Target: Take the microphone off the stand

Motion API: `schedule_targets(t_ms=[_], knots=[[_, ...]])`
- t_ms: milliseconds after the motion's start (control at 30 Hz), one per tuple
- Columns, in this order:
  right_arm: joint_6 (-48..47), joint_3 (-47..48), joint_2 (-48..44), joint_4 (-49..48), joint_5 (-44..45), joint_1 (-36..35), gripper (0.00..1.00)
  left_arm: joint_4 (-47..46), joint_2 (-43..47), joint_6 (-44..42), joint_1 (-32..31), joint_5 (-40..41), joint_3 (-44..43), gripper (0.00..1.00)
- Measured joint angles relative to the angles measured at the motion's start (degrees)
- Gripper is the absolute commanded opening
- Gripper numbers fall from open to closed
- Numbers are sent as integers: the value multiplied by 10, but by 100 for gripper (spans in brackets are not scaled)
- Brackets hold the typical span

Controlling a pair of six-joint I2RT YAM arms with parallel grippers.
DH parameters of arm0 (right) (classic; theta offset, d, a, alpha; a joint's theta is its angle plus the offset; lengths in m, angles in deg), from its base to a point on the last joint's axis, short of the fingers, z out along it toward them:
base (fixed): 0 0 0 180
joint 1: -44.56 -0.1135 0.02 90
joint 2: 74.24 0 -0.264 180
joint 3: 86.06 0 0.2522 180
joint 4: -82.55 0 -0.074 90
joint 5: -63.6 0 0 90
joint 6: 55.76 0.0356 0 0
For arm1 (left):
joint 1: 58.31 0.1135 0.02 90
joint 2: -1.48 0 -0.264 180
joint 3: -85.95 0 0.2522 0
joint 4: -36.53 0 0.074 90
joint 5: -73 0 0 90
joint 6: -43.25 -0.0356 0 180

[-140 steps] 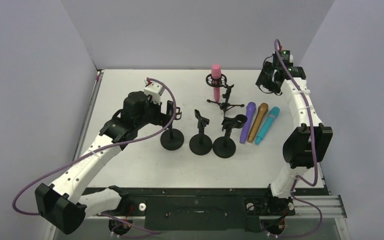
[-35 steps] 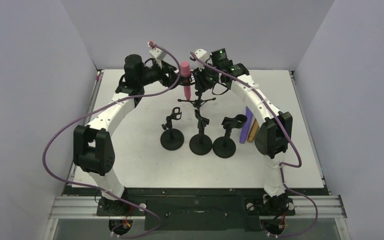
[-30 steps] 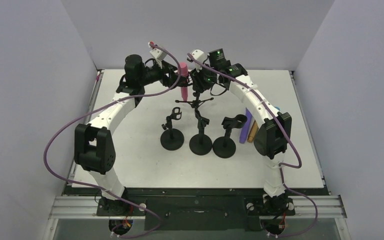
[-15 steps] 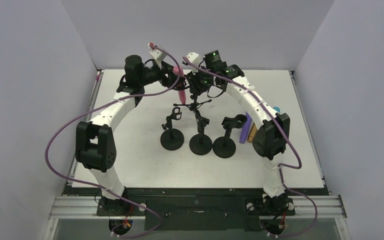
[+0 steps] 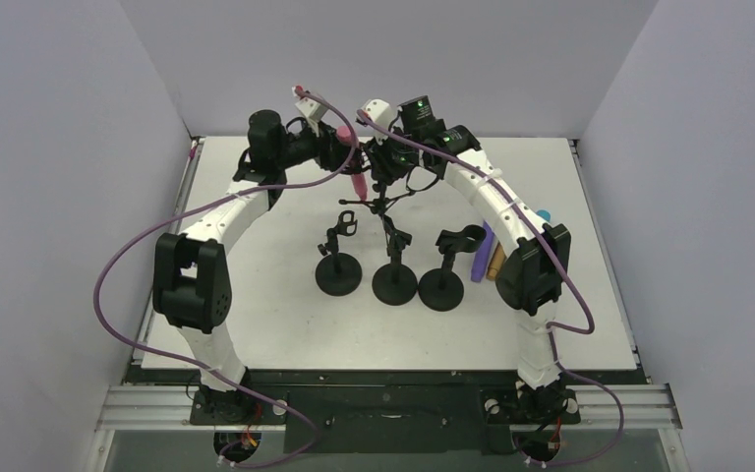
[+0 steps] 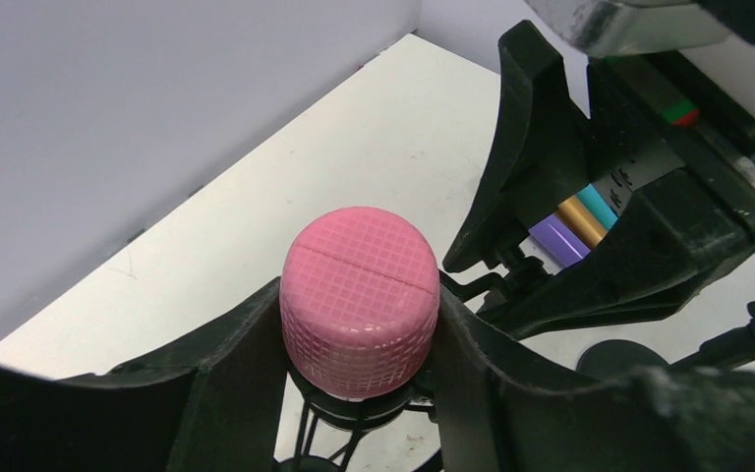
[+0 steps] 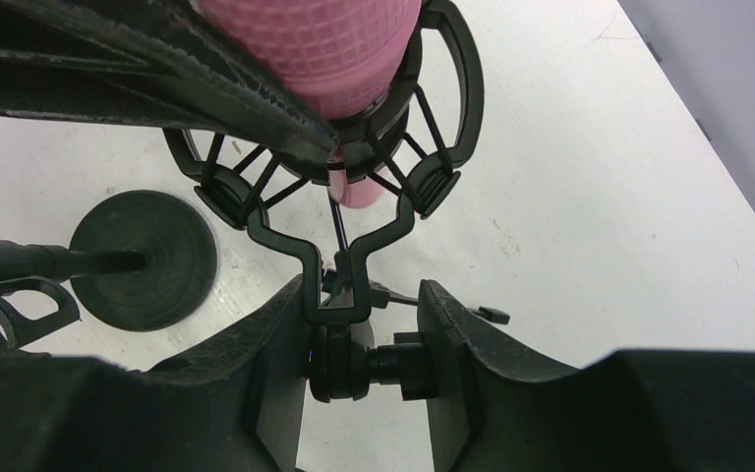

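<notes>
The pink microphone (image 5: 356, 175) sits tilted in the ring of a black shock-mount stand (image 5: 381, 200) at the back middle of the table. In the left wrist view my left gripper (image 6: 360, 329) is shut on the microphone's gridded pink head (image 6: 360, 295), a finger pressed on each side. From the right, my right gripper (image 7: 366, 362) is shut on the stand's pivot joint (image 7: 339, 366) just below the mount ring (image 7: 423, 167). The microphone's lower body (image 7: 357, 192) still passes through that ring.
Three black round-base stands (image 5: 338, 271) (image 5: 394, 281) (image 5: 440, 287) form a row in front of the arms. Purple (image 5: 481, 254), gold (image 5: 496, 262) and teal (image 5: 544, 213) microphones lie on the right, partly behind the right arm. Grey walls enclose the table.
My left gripper's jaws have closed onto the pink head. The microphone and mount have leaned a little further to the left. The right gripper has kept its hold on the stand.
</notes>
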Motion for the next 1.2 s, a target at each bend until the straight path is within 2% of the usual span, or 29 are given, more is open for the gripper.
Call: schedule_targets(t_ms=[167, 433, 1200], knots=[[-2, 7, 0, 7, 12, 0, 0, -12, 0, 5, -3, 2, 0, 23], [-4, 18, 0, 15, 38, -3, 0, -31, 0, 4, -14, 27, 1, 13], [16, -3, 3, -25, 64, -4, 0, -27, 55, -34, -18, 75, 3, 3]])
